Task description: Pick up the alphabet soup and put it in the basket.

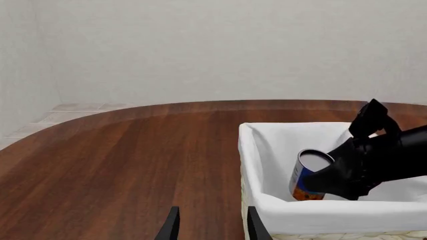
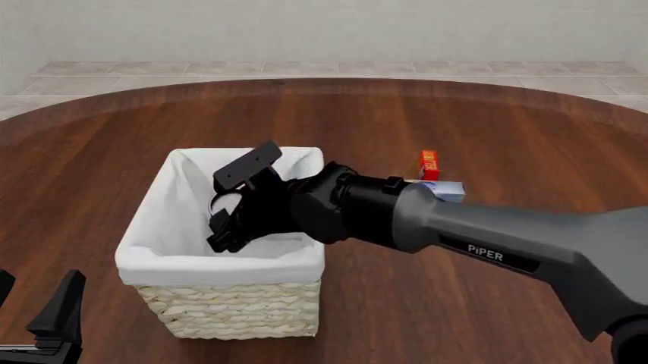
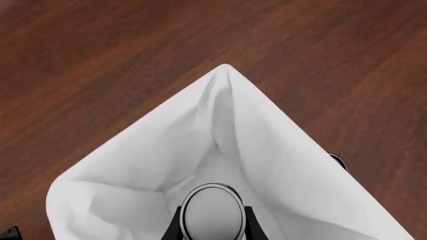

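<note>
The alphabet soup, a small tin with a blue label and a pale flat top, hangs tilted inside the basket. My right gripper reaches in over the basket's rim and is shut on the can, one finger on each side of it. The basket is pale woven wicker lined with white cloth. In the front view the arm hides most of the can. Low at the near left of the table, beside the basket, my left gripper is open and holds nothing.
A small orange-red box and a blue-and-white box sit right of the basket, behind the right arm. Brown wooden table spreads all around, with its curved far edge near a tiled floor and pale wall.
</note>
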`<action>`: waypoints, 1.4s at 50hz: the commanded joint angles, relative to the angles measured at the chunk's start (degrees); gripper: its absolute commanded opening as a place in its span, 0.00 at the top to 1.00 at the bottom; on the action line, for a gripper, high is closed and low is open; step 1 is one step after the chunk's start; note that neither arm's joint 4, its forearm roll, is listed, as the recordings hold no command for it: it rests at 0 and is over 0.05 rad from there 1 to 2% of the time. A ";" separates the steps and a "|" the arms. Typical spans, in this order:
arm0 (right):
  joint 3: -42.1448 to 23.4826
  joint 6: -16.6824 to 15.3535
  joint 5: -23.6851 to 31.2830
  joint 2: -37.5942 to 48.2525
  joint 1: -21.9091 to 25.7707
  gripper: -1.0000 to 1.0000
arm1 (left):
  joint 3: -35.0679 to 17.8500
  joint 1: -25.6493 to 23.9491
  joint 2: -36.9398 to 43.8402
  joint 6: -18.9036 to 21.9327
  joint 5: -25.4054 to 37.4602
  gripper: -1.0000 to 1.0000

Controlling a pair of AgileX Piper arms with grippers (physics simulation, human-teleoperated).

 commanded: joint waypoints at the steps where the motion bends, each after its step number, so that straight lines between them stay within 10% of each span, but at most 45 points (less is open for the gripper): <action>1: -0.24 1.19 -0.38 -0.27 -0.03 1.00 | 0.00 0.00 0.00 0.00 0.00 0.00; 19: -0.52 2.09 -0.49 -0.01 -0.77 1.00 | 0.00 0.00 0.00 0.01 0.00 0.00; 20: -0.58 1.89 -0.51 0.03 -0.96 0.00 | 0.00 0.01 0.00 0.00 0.00 0.00; 70: -1.22 1.80 0.72 -2.45 -1.71 0.00 | 0.00 0.00 0.00 0.00 0.00 0.00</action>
